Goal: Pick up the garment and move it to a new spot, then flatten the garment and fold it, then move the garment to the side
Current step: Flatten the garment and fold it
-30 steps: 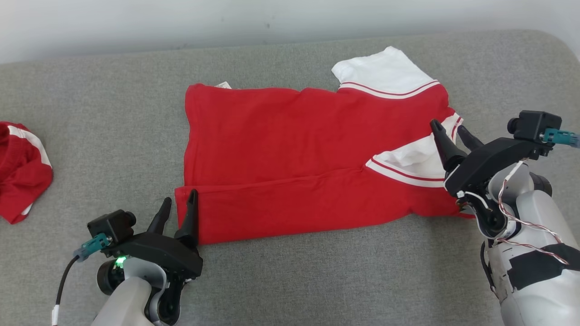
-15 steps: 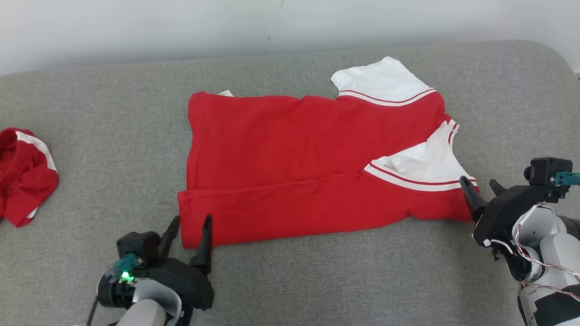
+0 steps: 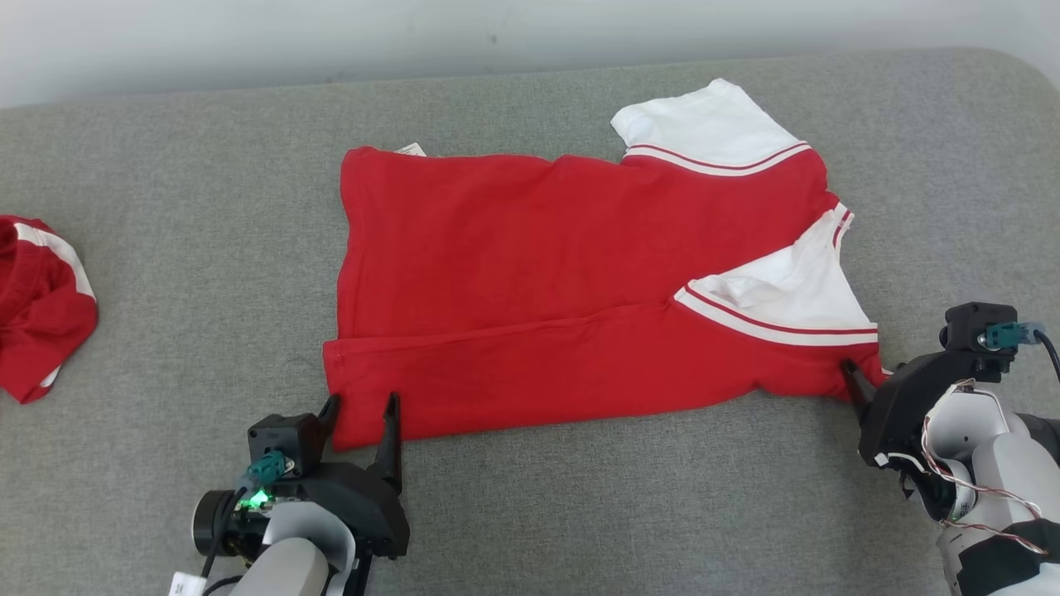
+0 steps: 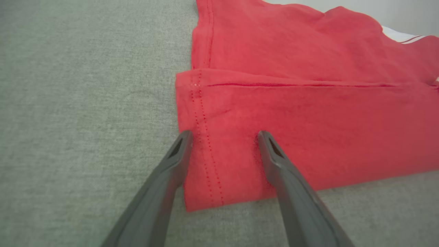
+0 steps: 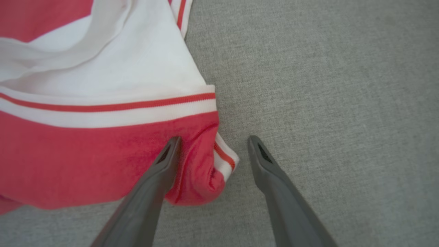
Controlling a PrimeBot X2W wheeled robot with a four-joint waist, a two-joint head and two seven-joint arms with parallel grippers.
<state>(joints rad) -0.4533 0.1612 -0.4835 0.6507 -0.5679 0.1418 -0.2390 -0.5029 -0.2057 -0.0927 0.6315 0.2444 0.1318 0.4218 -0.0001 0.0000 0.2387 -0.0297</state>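
Head view. Red cotton T-shirt with white, red-striped sleeves (image 3: 538,273) spread flat midway across a grey woven cushion surface (image 3: 580,513), near long edge folded over onto the body. Left gripper (image 3: 361,404) at the shirt's near-left hem corner, fingers spread wide, clamping nothing. Right gripper (image 3: 865,377) at the near-right corner, below the sleeve, partly hidden behind its own black housing. Crumpled red-and-white cloth (image 3: 41,306) well apart at the far left edge.

Left wrist view. Dark fingers (image 4: 171,168) wide apart, straddling the stitched hem corner, one tip at the hem edge, the other over red cloth.

Right wrist view. Jaws gaping, nothing gripped. One finger over the red corner, the other above bare grey, a striped cuff tip between.
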